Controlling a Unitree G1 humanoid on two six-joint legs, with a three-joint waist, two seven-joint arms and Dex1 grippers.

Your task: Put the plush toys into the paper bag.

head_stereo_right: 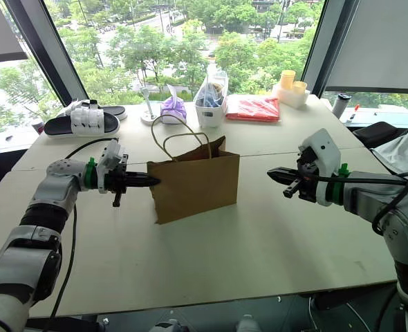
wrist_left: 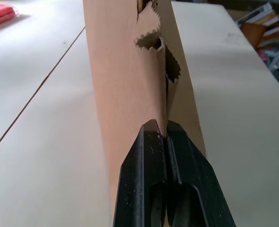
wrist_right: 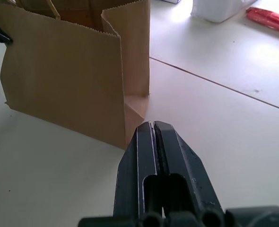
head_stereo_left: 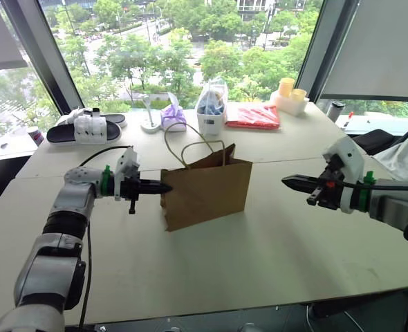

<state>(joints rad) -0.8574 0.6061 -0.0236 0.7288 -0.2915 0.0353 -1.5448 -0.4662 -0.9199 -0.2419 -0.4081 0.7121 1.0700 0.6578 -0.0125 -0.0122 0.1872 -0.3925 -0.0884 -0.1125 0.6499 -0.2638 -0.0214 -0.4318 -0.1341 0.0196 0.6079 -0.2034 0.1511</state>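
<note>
Brown paper bag (head_stereo_left: 207, 190) upright, inside hidden – left gripper (head_stereo_left: 164, 187) at its edge, right gripper (head_stereo_left: 287, 182) apart, both jaws closed, the left pinching the bag, the right empty.

Left claw (head_stereo_left: 164, 187) and right claw (head_stereo_left: 287, 182) both closed, left holding the paper bag's edge, right empty, tips pointed inward toward each other, arms outstretched.

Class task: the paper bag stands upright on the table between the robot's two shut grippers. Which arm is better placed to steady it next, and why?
Probably left. The left gripper, shut, has its tips at the paper bag's side edge; the right gripper, also shut, hangs well clear of it.
</note>
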